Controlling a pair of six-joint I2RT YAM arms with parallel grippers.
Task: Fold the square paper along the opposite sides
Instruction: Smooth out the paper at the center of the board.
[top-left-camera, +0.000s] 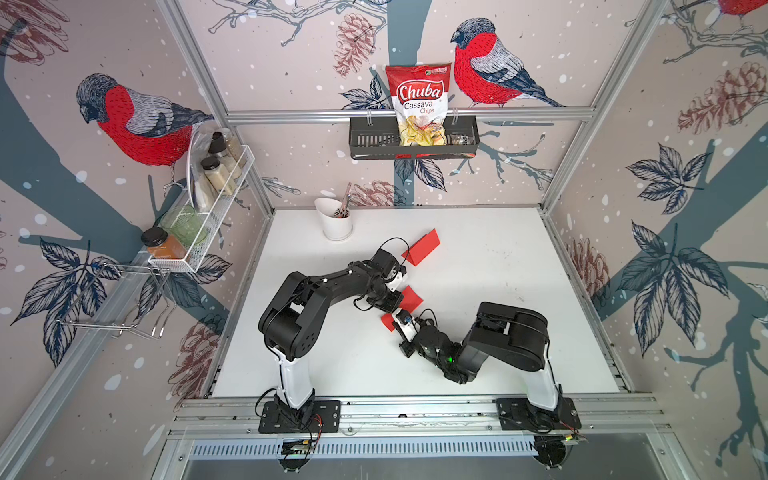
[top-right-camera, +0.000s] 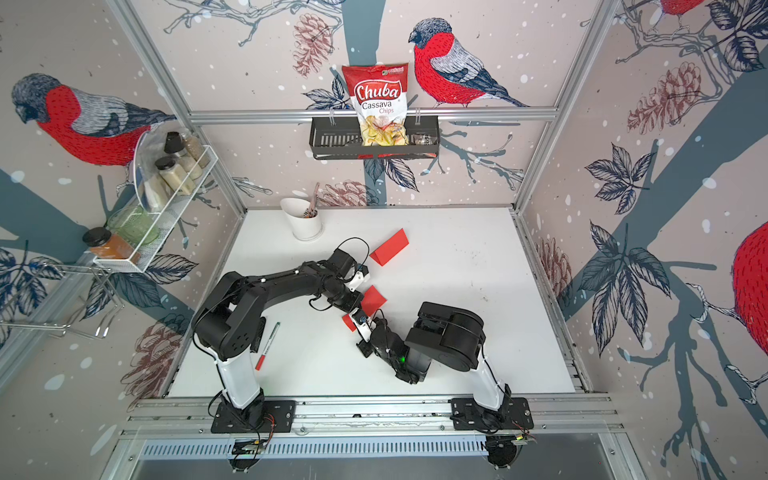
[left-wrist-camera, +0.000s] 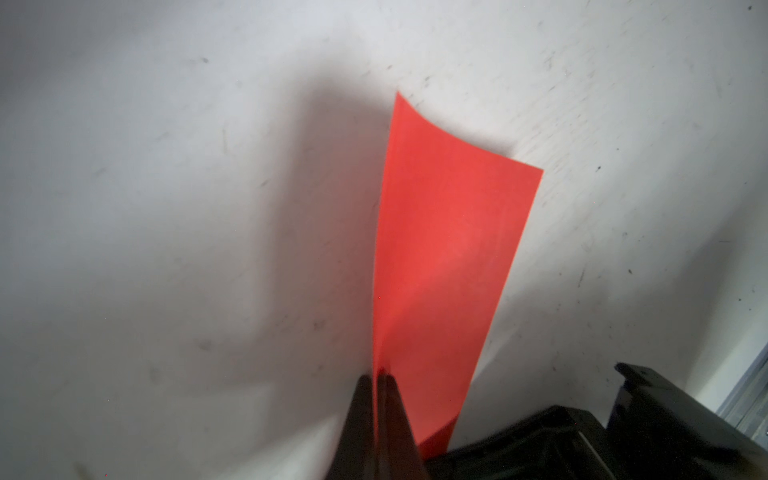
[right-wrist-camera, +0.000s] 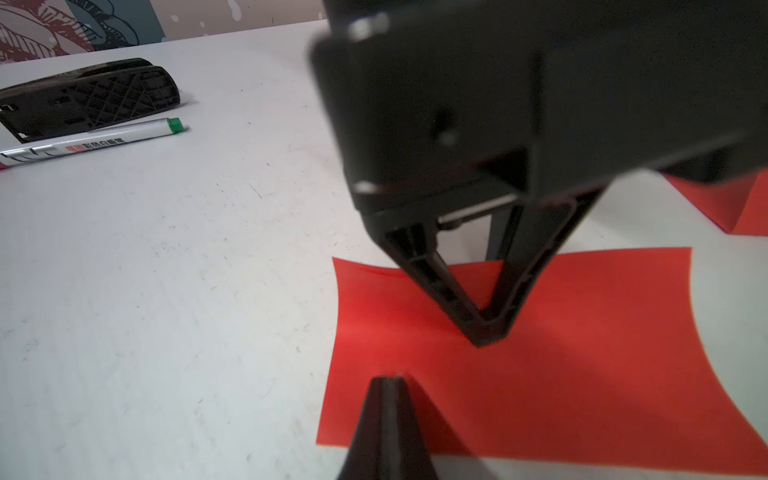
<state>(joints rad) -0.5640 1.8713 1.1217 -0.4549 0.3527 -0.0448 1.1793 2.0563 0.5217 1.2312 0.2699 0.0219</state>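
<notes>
A red square paper (top-left-camera: 410, 300) is seen lying near the middle of the white table (top-left-camera: 503, 294), turned cornerwise to the table's edges, between the two arms. The left gripper (right-wrist-camera: 490, 332) is pointed down onto one of the sheet's edges, its fingers (left-wrist-camera: 361, 415) closed tip to tip. A red sliver is shown in the gap between them in the left wrist view, so the sheet is pinched. The right gripper (right-wrist-camera: 388, 384) is closed too, with nothing visible between its fingers, and its tip is set just over the edge nearest the right arm. The sheet's edges are slightly curled.

Neither arm is judged nearer, since both are on the sheet. The fold is judged to depend on one edge being carried across to the opposite one, with both grippers crowded over it.

An already folded red paper (top-left-camera: 422, 247) is tented just beyond. A white cup (top-left-camera: 337, 224) is placed farther back. A marker pen (top-right-camera: 268, 345) and a black ribbed object (right-wrist-camera: 87, 97) are found well aside, by the left arm.
</notes>
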